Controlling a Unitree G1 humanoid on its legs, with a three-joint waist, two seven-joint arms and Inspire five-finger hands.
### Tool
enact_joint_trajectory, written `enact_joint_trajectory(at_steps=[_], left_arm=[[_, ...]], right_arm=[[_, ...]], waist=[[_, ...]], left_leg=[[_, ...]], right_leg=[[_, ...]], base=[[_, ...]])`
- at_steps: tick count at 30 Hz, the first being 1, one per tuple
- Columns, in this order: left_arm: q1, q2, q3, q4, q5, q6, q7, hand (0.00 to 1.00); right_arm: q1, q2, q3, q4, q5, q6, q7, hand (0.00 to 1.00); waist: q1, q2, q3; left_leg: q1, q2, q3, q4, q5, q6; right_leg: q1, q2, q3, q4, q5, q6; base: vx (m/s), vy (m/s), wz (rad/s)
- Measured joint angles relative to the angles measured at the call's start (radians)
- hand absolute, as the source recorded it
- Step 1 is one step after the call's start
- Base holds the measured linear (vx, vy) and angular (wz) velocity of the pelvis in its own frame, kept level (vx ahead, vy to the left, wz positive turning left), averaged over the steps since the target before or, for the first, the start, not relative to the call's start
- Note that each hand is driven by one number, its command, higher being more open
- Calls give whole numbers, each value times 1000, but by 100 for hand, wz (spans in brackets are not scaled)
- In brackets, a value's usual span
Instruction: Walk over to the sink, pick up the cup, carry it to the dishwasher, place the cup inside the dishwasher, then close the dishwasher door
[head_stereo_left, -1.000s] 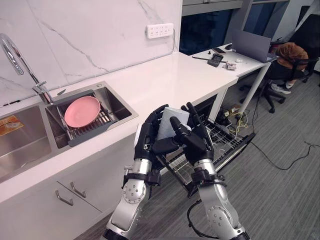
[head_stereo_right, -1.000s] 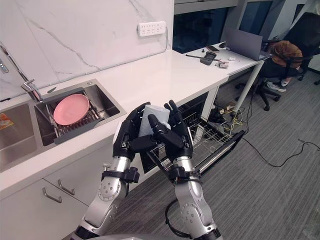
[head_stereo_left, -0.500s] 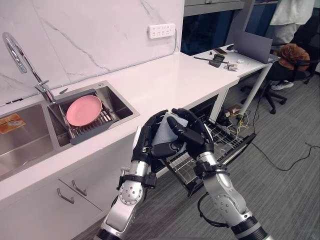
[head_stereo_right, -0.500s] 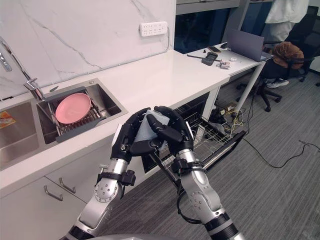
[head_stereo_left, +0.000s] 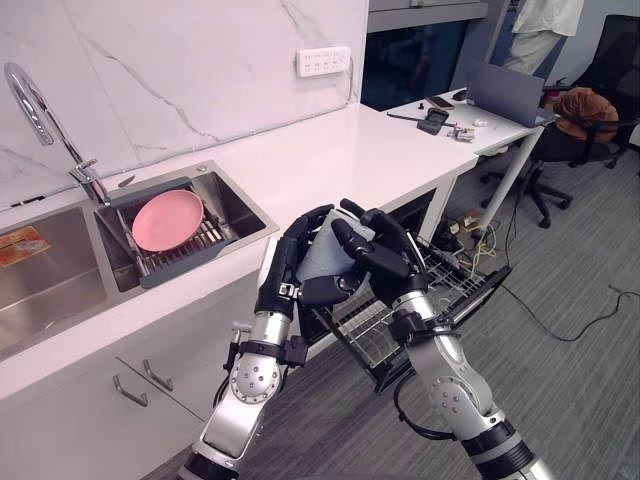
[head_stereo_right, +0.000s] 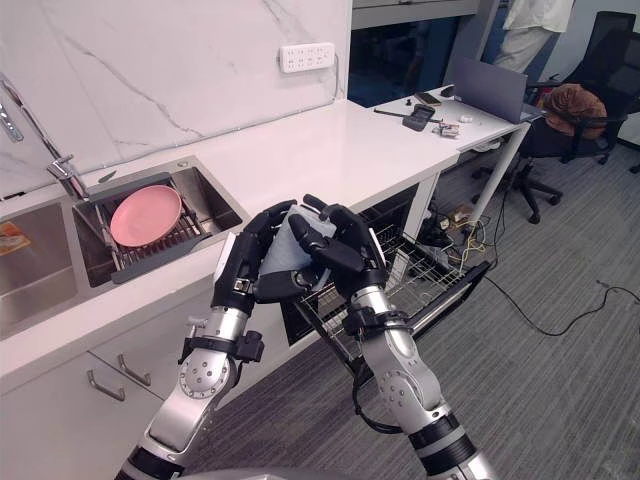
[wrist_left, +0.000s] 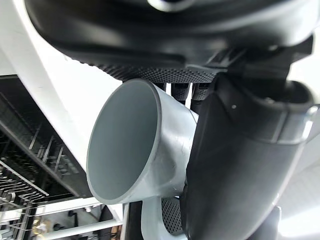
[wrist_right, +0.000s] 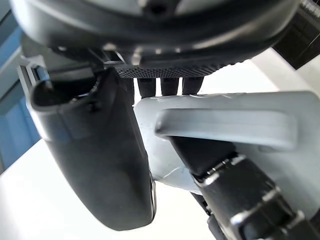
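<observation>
Both hands are closed on the cup (head_stereo_left: 326, 258) at this moment. The left hand (head_stereo_left: 288, 278) has its fingers curled round one side of the pale grey body, and the right hand (head_stereo_left: 388, 262) lays its curled fingers over the other side and the top. So the cup sits tilted between the two sets of fingers and touches both. In the left wrist view its open mouth shows just beside the thumb, and it is empty inside. Past the fingertips and lower lies the open dishwasher door (head_stereo_left: 480, 296) with the wire rack (head_stereo_left: 445, 268) pulled out. The sink (head_stereo_left: 232, 205), with a pink plate (head_stereo_left: 166, 220) in it, is behind the left hand's fingers, well apart. I judge this to be the handover to the right hand, close to its end. The next move, I think, asks the left hand to let go and the right hand to go forward and down over the rack, and the right fingers to loosen only when the cup rests among the wires
</observation>
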Motion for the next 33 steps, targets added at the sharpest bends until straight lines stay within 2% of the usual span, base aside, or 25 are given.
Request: enact_joint_trajectory(at_steps=[9, 28, 33], left_arm=[[-10, -58, 3, -27, -1, 0, -2, 90], [-32, -63, 7, -36, 19, 0, -21, 90], [-32, -75, 88, -83, 17, -19, -10, 90]], right_arm=[[3, 72, -44, 0, -2, -21, 8, 30], [89, 163, -171, -19, -50, -23, -1, 30], [119, 167, -276, -20, -60, -39, -28, 30]], waist=[[-3, -1, 0], [-6, -1, 1], [-7, -1, 3]], left_leg=[[2, 1, 2, -2, 0, 0], [21, 2, 28, -13, -3, -3], [21, 2, 29, -13, -5, -4]], right_leg=[[0, 1, 1, -1, 0, 0], [-1, 3, 26, -4, 3, 1], [0, 3, 27, -9, 3, 2]], base=[[0, 0, 0], [-2, 1, -4], [0, 0, 0]])
